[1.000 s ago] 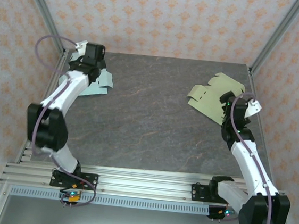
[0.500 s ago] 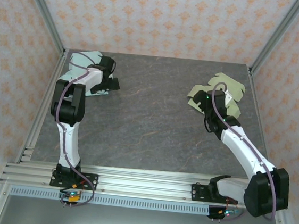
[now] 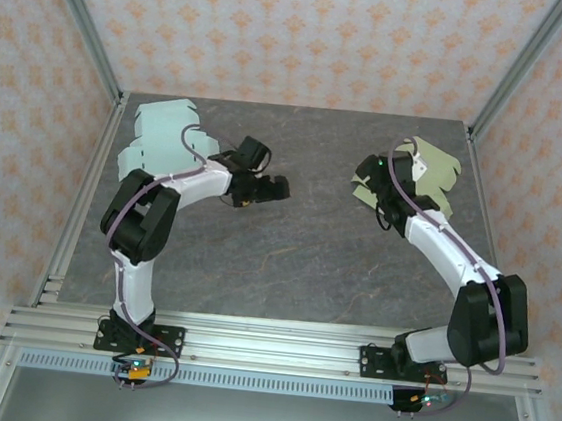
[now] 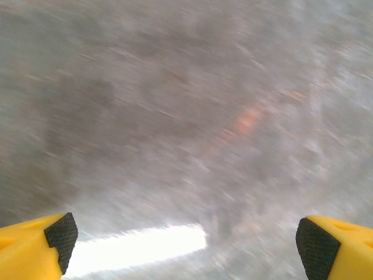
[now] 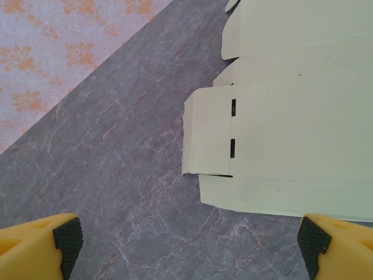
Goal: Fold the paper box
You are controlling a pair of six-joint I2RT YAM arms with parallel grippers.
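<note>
**Item: paper box** (image 5: 291, 146). Flat, unfolded blank of pale green card with die-cut flaps, score lines and two short slots near one flap. It lies at the far right corner of the table (image 3: 308, 244), flat on the surface except where one edge seems to lift slightly.

**Handling (judged):** Light and thin, stiff only along its panels and meant to bend at the scores. It would likely slide on the smooth top if pushed from one side, and a hard pinch would crease or dent it. The best hold looks to be a free flap or outer edge, with a panel pinned down while its neighbour is raised.

**Right gripper** (image 5: 187, 242). Yellow fingers with black pads, jaws spread wide and holding nothing. It hangs over the blank's inner edge, the slotted flap just ahead of it.

**Left gripper** (image 4: 189, 236). Same pattern, jaws wide apart and empty. It is over bare table left of centre, well apart from the box, and its wrist view is blurred.

**Second blank** (image 3: 158, 137). Pale mint card, flat, at the far left corner, with neither gripper touching it.

**Surface:** Dark grey, stone-veined top, matt with some glare.

**Room:** Patterned orange-on-pale walls (image 3: 300, 32) on three sides. Aluminium posts (image 3: 80, 18) stand at the far corners, and a mounting rail (image 3: 266, 350) runs along the near edge.
</note>
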